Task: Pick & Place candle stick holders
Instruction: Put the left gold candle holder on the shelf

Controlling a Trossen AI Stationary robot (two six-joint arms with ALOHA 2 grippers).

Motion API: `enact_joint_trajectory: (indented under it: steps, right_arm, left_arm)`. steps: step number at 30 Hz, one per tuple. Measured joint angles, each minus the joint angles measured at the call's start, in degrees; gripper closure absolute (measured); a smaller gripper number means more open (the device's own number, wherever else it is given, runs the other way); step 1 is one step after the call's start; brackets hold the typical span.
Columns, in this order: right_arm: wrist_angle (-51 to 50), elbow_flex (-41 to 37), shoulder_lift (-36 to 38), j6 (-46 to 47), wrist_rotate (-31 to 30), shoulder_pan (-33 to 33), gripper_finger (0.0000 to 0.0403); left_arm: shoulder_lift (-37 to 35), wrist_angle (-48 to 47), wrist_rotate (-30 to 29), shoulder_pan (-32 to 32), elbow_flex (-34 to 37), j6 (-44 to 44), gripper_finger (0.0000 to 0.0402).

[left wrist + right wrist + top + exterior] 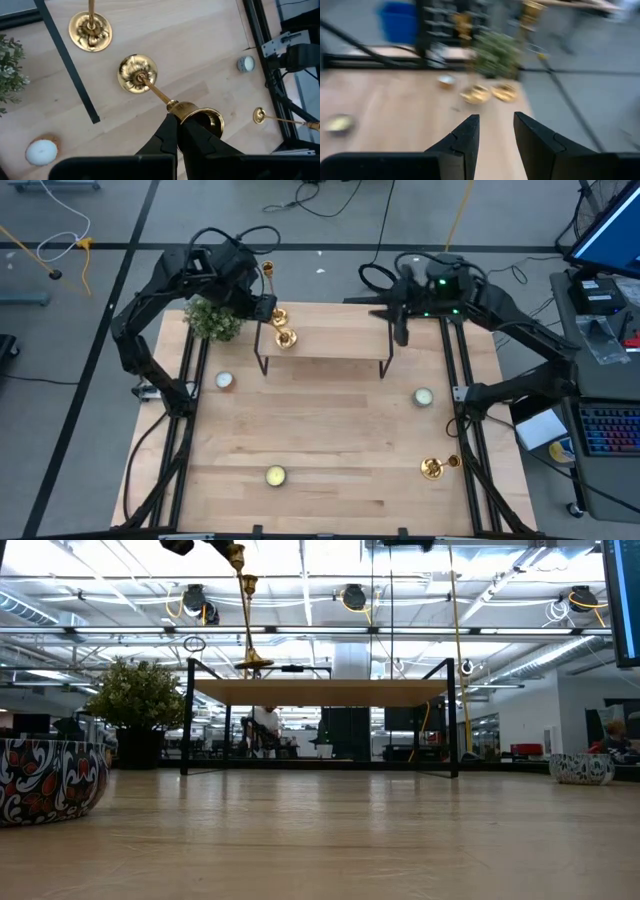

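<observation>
My left gripper [176,119] [262,308] is shut on a gold candle stick holder [150,87] over the left end of the low wooden shelf [325,345]. A second holder [90,31] stands on its round base on the shelf beside it. A third [437,467] stands upright on the table near the right edge. My right gripper [495,120] [400,330] hangs open over the shelf's right end with nothing between its fingers. My left gripper pinches the holder's cup [202,120] between its two fingers. The fingers slant down from the far left. The holder hangs tilted below them, base [137,73] lowest. In the low view the base [255,662] shows a little above the shelf.
A green bushy plant [213,320] stands left of the shelf, close to my left arm. Three short candles in tins sit on the table: left [224,380], right [423,396] and near the front edge [275,475]. Black frame rails run along both table sides.
</observation>
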State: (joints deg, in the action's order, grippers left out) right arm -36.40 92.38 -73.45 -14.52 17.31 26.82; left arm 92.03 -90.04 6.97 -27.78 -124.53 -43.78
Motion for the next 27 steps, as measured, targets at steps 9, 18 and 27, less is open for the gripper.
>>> enact_joint_trajectory:
  steps: [9, 18, 27]
  right_arm:
    - [13.3, 0.0, -10.5, -6.3, 5.3, -4.5, 0.0289]
    - [26.5, 0.0, -15.2, -9.4, 5.3, -7.1, 0.0282]
    - [37.4, 0.0, -21.8, -7.4, 3.1, -11.0, 0.0187]
  left_arm:
    - [-0.8, 0.0, -0.5, 0.6, 0.0, -0.2, 0.0398]
    - [-2.9, 0.0, -0.5, 2.2, 0.0, -1.0, 0.0398]
    - [-2.8, 0.0, 0.6, 4.3, 0.0, -1.0, 0.0398]
